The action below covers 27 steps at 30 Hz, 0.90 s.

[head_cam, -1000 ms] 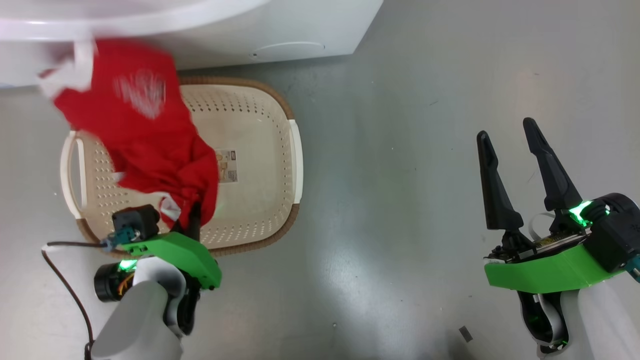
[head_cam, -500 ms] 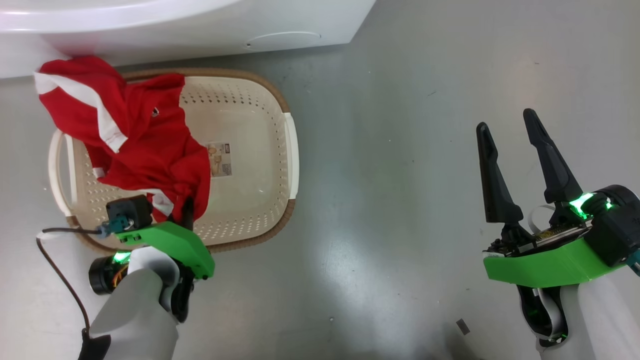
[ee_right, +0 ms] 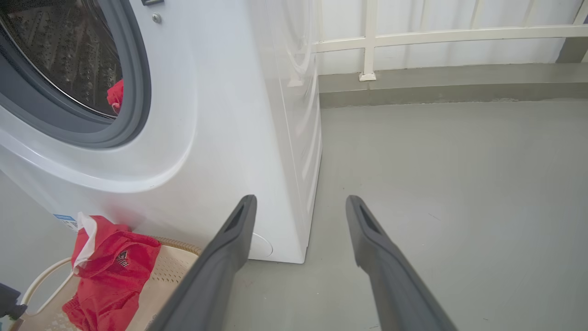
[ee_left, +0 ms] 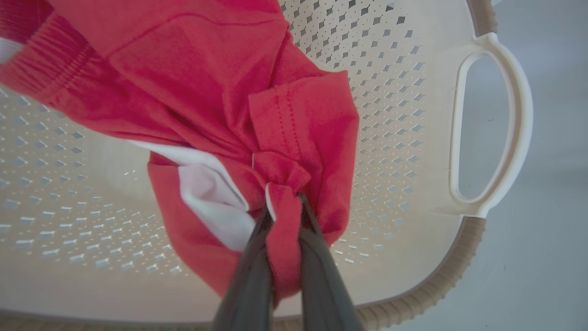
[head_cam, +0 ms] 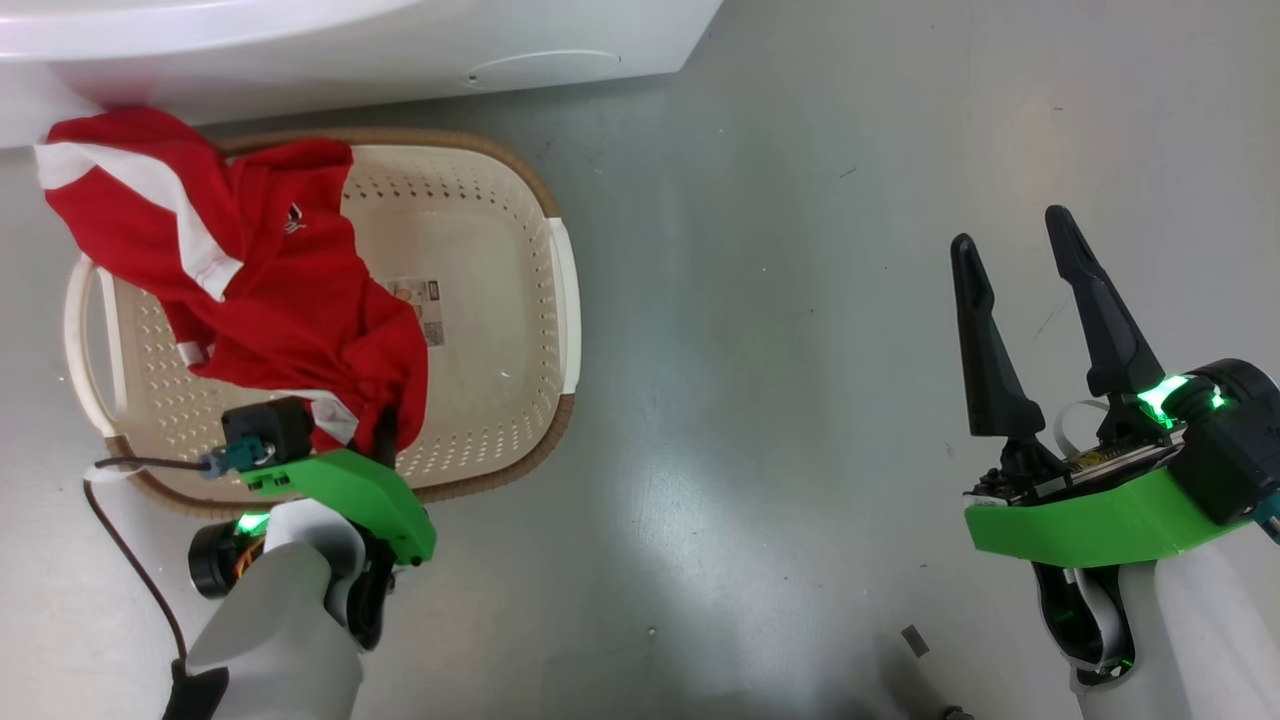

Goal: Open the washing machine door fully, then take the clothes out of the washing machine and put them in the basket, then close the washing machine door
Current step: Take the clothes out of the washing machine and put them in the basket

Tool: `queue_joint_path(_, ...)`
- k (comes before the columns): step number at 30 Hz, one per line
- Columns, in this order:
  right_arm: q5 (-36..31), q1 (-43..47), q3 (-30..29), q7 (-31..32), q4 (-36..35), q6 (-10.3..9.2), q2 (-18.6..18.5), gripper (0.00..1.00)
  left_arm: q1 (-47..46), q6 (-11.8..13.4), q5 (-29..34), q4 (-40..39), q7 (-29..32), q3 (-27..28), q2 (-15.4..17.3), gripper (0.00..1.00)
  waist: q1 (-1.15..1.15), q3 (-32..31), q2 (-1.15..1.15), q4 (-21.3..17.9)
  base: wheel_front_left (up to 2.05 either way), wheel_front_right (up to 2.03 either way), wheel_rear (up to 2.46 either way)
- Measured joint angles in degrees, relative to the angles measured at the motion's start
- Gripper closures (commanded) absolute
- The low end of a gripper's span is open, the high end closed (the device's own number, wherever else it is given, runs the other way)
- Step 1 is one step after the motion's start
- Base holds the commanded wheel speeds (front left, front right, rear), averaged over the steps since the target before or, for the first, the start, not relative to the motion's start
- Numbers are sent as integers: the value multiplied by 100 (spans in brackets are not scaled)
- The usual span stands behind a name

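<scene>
The clothes [head_cam: 270,290], a red garment with white panels, hang from my left gripper [head_cam: 385,428] over the left half of the basket [head_cam: 500,300]. Their far end drapes over the basket's far left rim. In the left wrist view the fingers are shut on a bunched red fold of the clothes [ee_left: 229,92] at my left gripper [ee_left: 282,202], above the basket [ee_left: 496,138]. My right gripper [head_cam: 1010,230] stands open and empty over bare floor at the right. The washing machine [ee_right: 220,115] shows its open drum [ee_right: 69,55], with a red scrap [ee_right: 115,95] inside. The washing machine door is out of view.
The washing machine [head_cam: 450,40] stands just behind the basket. A dark cable [head_cam: 130,540] trails from my left wrist. Grey floor [head_cam: 780,350] spreads to the right of the basket. A white railing [ee_right: 413,37] and a low kerb run along the far wall.
The clothes have stopped swinging and sunk lower, their far end now lying over the basket's far left rim. The head camera has shifted a little. My right gripper stays as it was.
</scene>
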Motion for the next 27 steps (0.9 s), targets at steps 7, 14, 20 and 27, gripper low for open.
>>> queue_joint_path(7, 9, -3, 7, 0, 19, 0, 0, 0, -19, 100, -64, 48, -43, 1, -8, 9, 0, -21, 0, -12, 0, 0, 0)
queue_joint_path(14, 15, -3, 4, 0, 70, 0, 0, 0, -101, 193, -79, 73, -80, 1, -18, 0, 0, -154, 0, 18, 0, 0, 0)
queue_joint_path(20, 26, 1, 5, 0, 114, 0, 0, 0, -98, 192, -77, -62, -129, 16, 0, 0, 0, -376, 0, 74, 0, 0, 0)
queue_joint_path(27, 26, 56, 3, 0, 187, 0, -1, 0, 336, 272, 145, -1325, -132, 272, 127, 0, 0, -739, 0, 162, 0, 0, 0)
